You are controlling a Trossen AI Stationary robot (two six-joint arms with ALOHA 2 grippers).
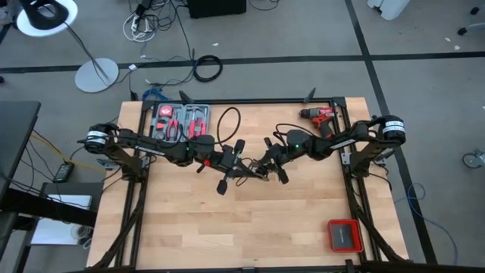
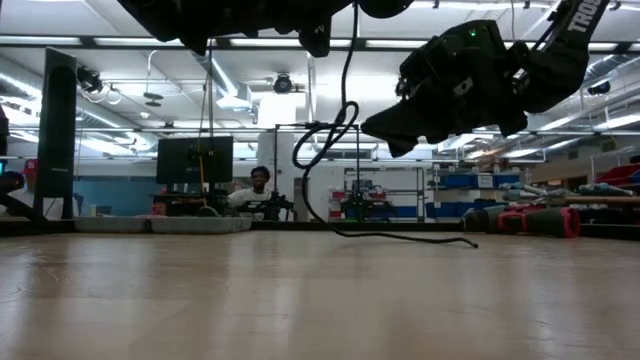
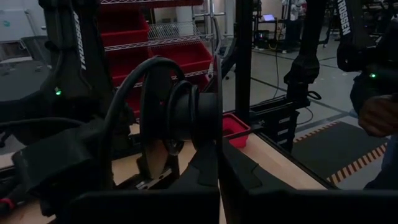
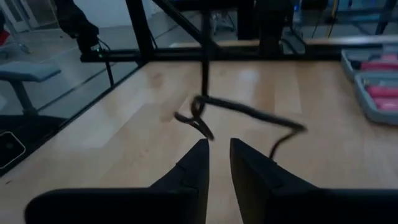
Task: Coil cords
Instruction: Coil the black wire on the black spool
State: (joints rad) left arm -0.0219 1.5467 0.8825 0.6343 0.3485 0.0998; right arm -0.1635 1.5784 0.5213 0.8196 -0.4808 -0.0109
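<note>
The thin black cord (image 2: 322, 140) hangs from my left gripper (image 3: 219, 177) in a slack loop. Its lower part lies on the wooden table, with one small dark end (image 2: 470, 242) toward the red drill. In the high view the cord (image 1: 229, 114) loops between my two grippers. My left gripper (image 1: 244, 165) is above the table's middle and shut on the cord. My right gripper (image 4: 219, 155) faces it closely (image 1: 263, 163). Its fingers are a narrow gap apart and empty, and the cord's loop (image 4: 199, 118) is a little ahead of them. My left gripper pinches a single strand of the cord (image 3: 219, 124) between its two fingers. The strand hangs down slack from the fingertips. In the low view the cord hangs below the gripper (image 2: 350, 60), slack, looping once in the air before its lower part lies on the table.
A red drill (image 1: 322, 115) lies at the far right of the table. A grey tray of red-handled tools (image 1: 180, 121) stands at the far left, and a red box (image 1: 343, 235) is at the near right. A thicker black cable ring (image 1: 207, 68) lies on the floor beyond.
</note>
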